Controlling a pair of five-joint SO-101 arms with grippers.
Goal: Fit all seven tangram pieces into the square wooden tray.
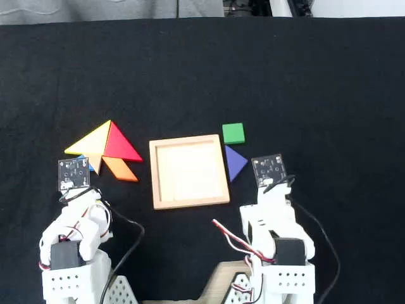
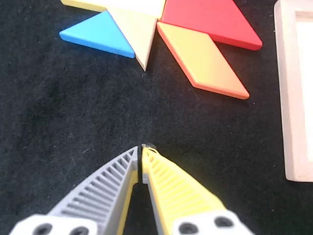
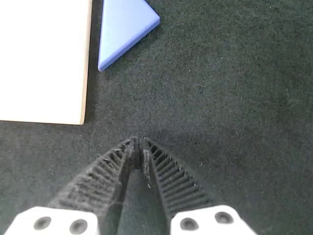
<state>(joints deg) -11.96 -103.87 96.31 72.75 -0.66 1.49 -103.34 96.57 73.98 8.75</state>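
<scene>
Tray: desk centre, empty. Piece cluster left of tray; green square, violet triangle just right. Left end effector, right end effector: tips together, unladen. Step, presumably: first pick. Next: opening over nearest piece.

Tray mid-table. Cluster of pieces at its 9 o'clock, apart from it; parallelogram on the cluster's 5 o'clock side. Triangle at tray's 3 o'clock, just beside the rim. Square piece at triangle's 12 o'clock.
</scene>
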